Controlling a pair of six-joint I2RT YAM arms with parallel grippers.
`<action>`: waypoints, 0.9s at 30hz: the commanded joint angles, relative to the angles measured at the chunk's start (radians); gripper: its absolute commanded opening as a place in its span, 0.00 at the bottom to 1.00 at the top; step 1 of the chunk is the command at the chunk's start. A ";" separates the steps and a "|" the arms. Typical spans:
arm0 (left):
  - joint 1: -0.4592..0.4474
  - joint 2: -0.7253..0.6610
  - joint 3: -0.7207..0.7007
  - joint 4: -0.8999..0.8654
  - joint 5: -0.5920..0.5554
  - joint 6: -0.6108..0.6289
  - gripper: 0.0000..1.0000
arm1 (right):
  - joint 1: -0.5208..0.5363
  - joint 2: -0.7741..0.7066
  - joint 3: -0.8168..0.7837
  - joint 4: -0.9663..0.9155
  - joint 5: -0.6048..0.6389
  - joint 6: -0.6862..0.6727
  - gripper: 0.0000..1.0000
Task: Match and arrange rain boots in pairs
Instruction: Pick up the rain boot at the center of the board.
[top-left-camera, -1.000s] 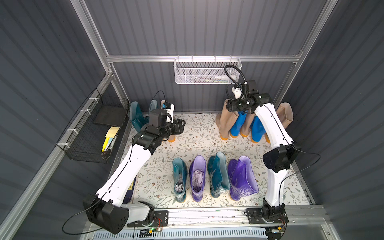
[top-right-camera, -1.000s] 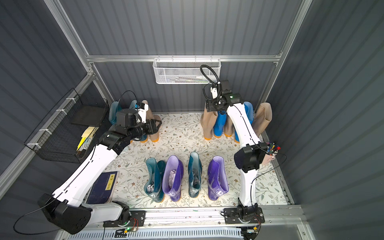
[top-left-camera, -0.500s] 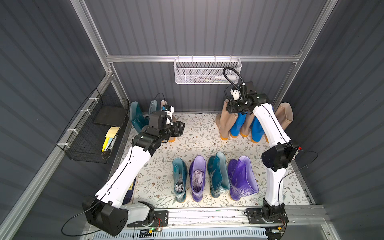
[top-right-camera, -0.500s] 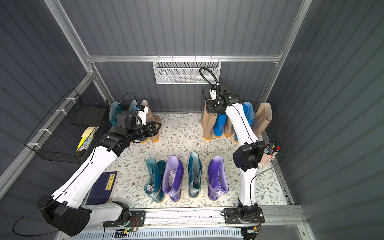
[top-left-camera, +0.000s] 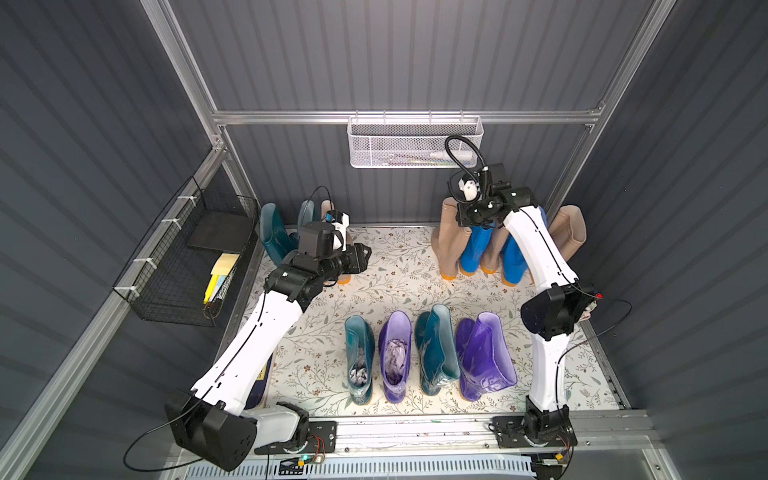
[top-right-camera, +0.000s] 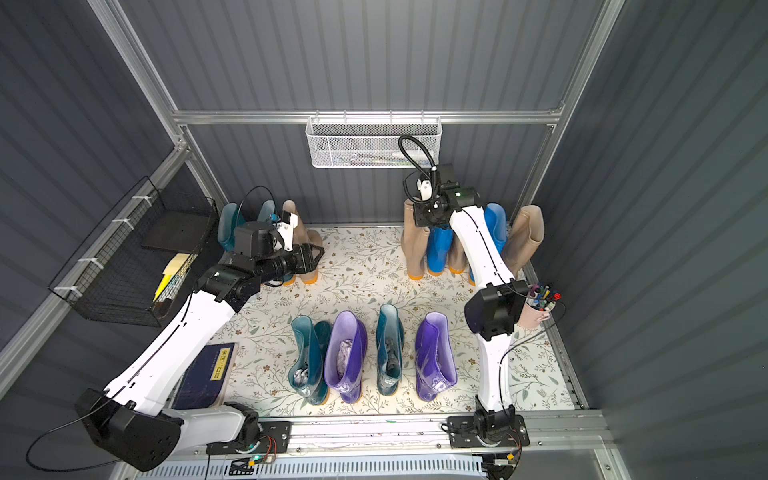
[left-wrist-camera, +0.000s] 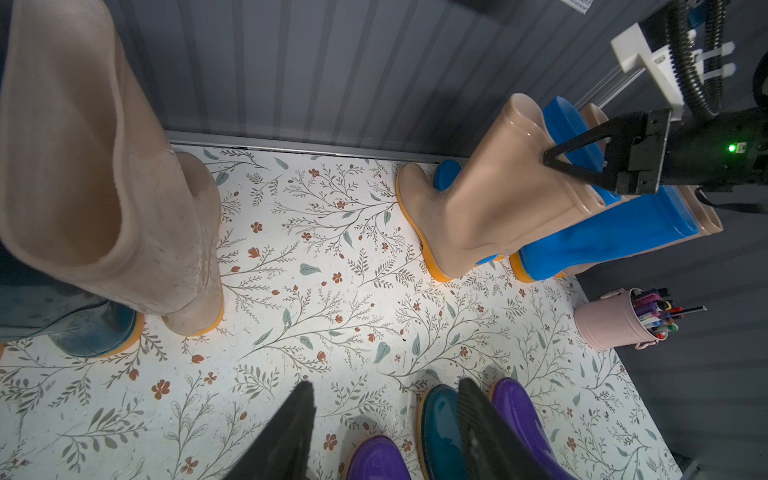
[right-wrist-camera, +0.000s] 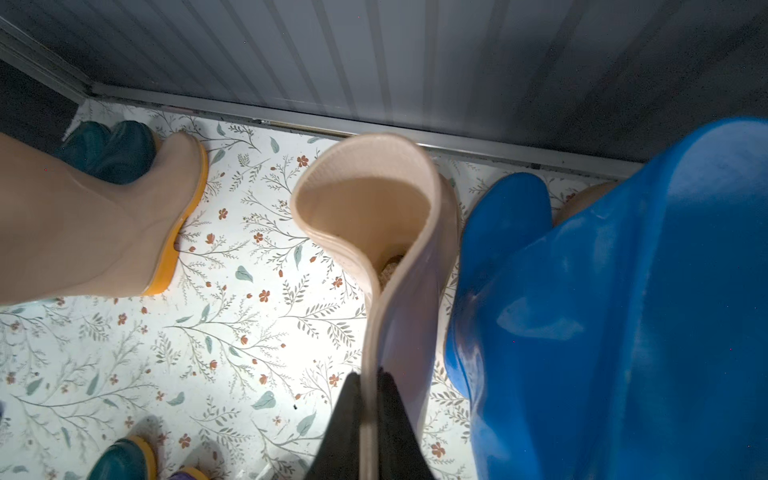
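My right gripper (right-wrist-camera: 369, 399) is shut on the top rim of a beige rain boot (right-wrist-camera: 365, 199), the leftmost of the back-right cluster (top-left-camera: 446, 237), which stands next to a bright blue boot (top-left-camera: 478, 245). More beige and blue boots stand behind that arm. My left gripper (left-wrist-camera: 384, 399) hangs open and empty over the mat, beside a beige boot (left-wrist-camera: 83, 166) and dark teal boots (top-left-camera: 272, 232) at the back left. Along the front stand a teal (top-left-camera: 359, 361), a purple (top-left-camera: 395, 357), a teal (top-left-camera: 436, 353) and a purple boot (top-left-camera: 484, 357).
A black wire basket (top-left-camera: 183, 266) hangs on the left wall and a white mesh basket (top-left-camera: 413, 145) on the back wall. A pink cup of pens (top-right-camera: 538, 311) sits by the right arm's elbow. A dark book (top-right-camera: 208, 374) lies at the front left.
My right gripper has closed from open onto the beige boot's rim after moving slightly down. The left arm has barely moved.
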 joint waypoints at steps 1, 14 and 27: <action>-0.002 0.007 0.039 -0.022 0.015 0.023 0.58 | -0.002 0.021 0.040 -0.011 -0.049 0.002 0.02; -0.001 -0.019 0.057 -0.060 -0.020 0.037 0.59 | 0.043 -0.003 0.113 0.031 -0.082 0.032 0.00; -0.002 -0.077 0.063 -0.142 -0.095 0.058 0.59 | 0.171 0.040 0.218 0.083 -0.010 0.079 0.00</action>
